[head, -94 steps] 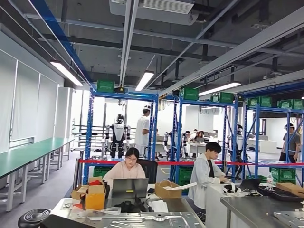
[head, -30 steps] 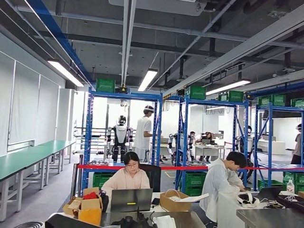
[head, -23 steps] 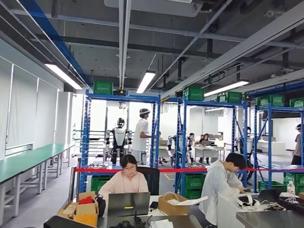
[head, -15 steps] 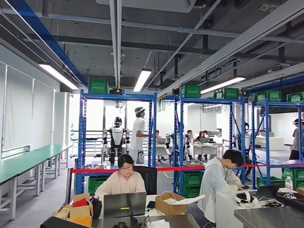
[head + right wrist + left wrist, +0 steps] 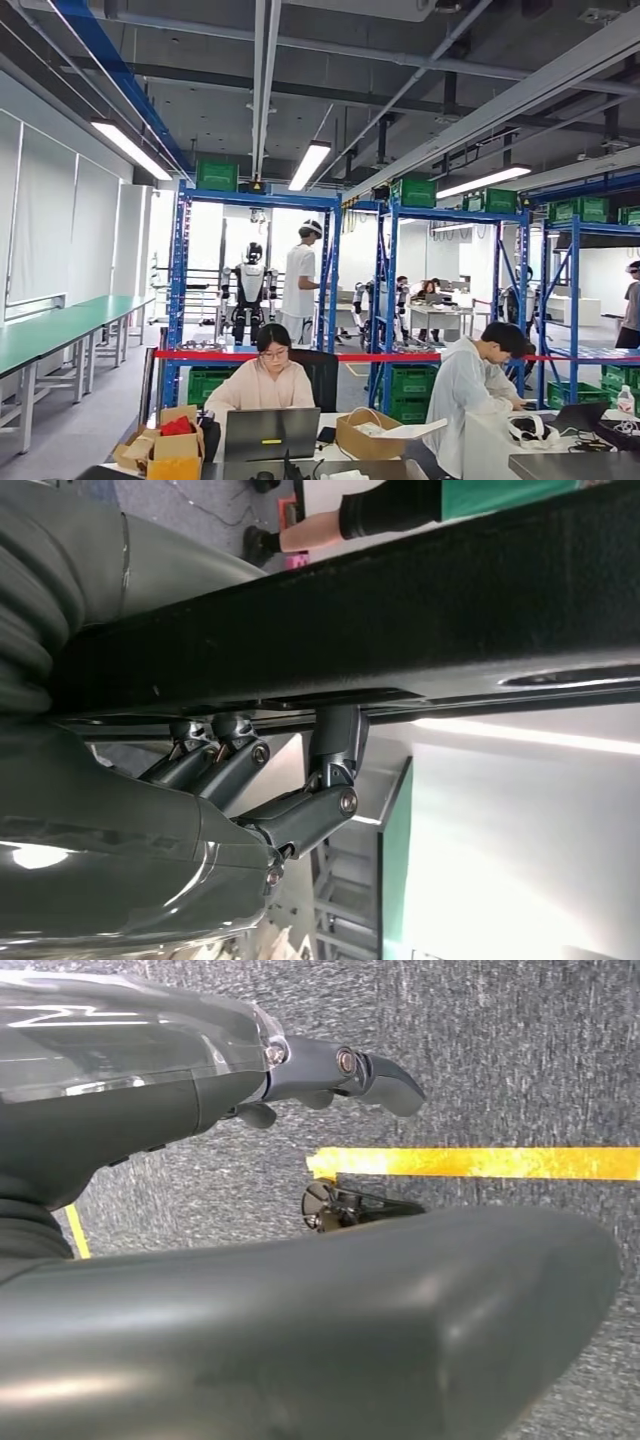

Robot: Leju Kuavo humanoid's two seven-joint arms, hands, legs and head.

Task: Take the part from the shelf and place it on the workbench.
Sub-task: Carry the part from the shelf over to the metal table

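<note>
Right hand grips a dark part; left hand hangs spread, holding nothing. I judge carrying; next, reach the table.

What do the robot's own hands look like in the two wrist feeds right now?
Both are dark grey. The left hand has a broad, smooth, glossy thumb and slimmer dark fingers with silver pivot screws. The right hand has a ribbed cover, a glossy grey shell and dark linked fingers with metal pins.
</note>
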